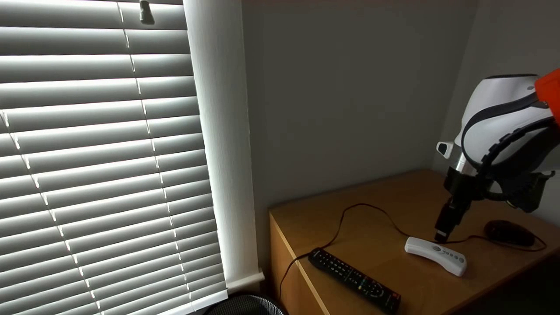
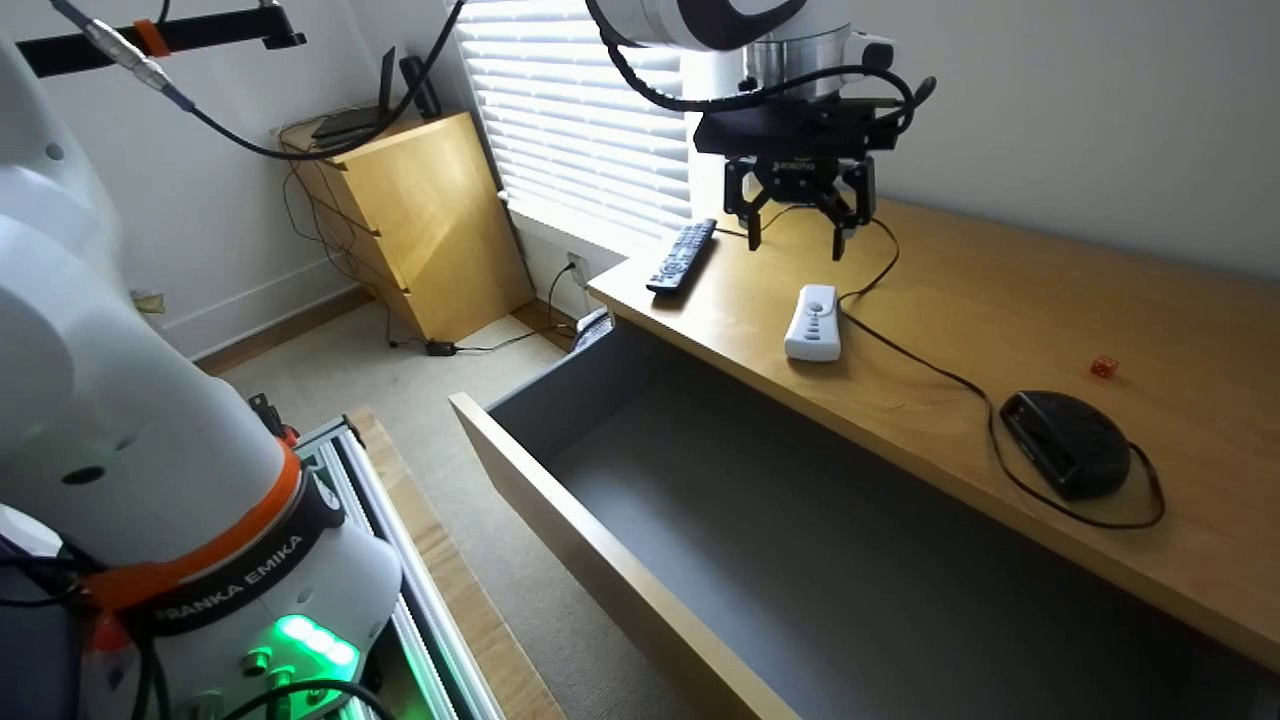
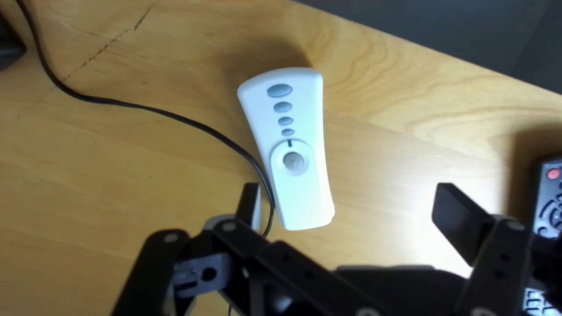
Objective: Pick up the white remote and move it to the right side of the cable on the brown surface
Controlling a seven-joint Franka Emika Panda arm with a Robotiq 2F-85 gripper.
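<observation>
On the tabletop (image 2: 1000, 290) I count one white remote (image 2: 813, 325) and one black remote (image 2: 684, 256), making two. I get one thin cable (image 3: 175, 116), one dark rounded object (image 2: 1065, 445) and one red cube (image 2: 1104, 367). Below I have one drawer (image 2: 760, 540). My wrist view gives four oval buttons (image 3: 279, 91) and one round button (image 3: 293, 161) on the white remote.

Wrist view faces down, close; 2 farther exterior views share the brown surface (image 2: 1000, 300).
</observation>
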